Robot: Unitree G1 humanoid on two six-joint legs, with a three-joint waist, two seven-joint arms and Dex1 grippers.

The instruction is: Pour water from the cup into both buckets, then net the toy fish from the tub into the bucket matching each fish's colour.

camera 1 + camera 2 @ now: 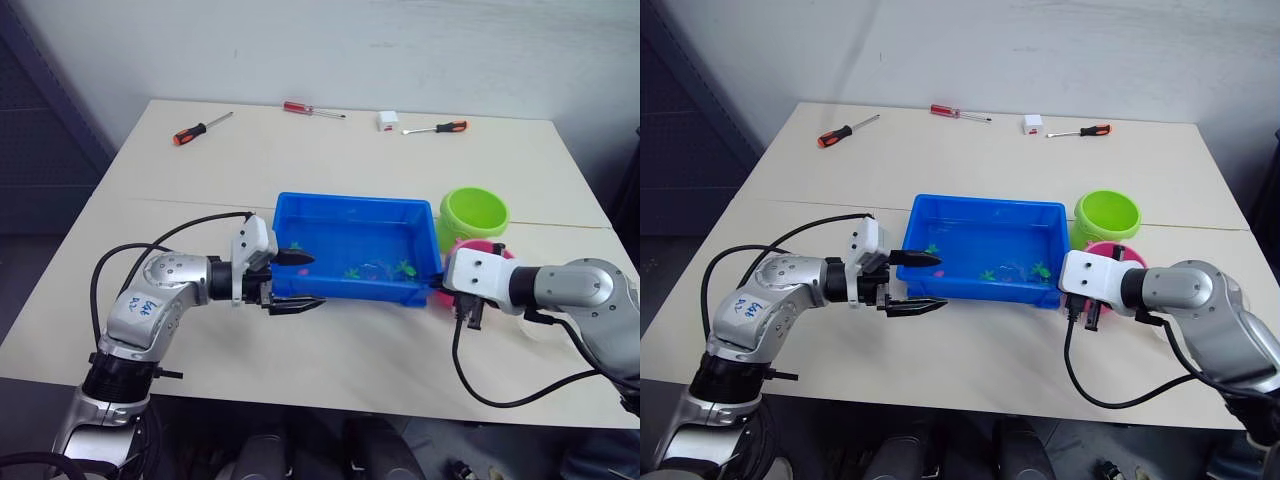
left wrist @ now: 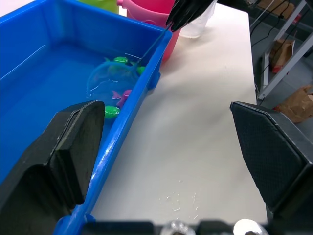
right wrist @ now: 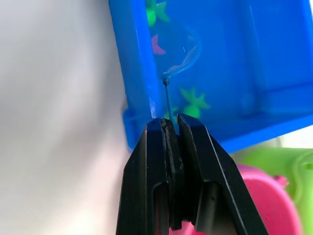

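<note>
Blue tub (image 1: pixel 300 208) sits mid-table, slightly toward the right edge, long side parallel to the table's front edge. Left gripper (image 1: pixel 292 281) is spread wide and straddles the tub's left-front corner: one finger (image 1: pixel 295 257) over the water inside, the other (image 1: pixel 297 306) outside along the front wall, gripping nothing. Right gripper (image 3: pixel 169 128) is at the tub's right-front corner, fingers clenched on the thin dark handle of the net (image 2: pixel 108 81); hoop lies in the water near the front wall. Green and pink toy fish (image 1: pixel 380 269) cluster in the tub's front-right part, around the hoop. Green bucket (image 1: pixel 473 215) stands just beside the tub's right wall; pink bucket (image 2: pixel 152 11) is in front of it, partly behind the right wrist. Clear cup (image 2: pixel 199 23) is to the right of the pink bucket. Three screwdrivers (image 1: pixel 201 128) and a small white block (image 1: pixel 388 121) lie along the far edge, well apart from the tub. Open table left of the tub and along the front edge.
</note>
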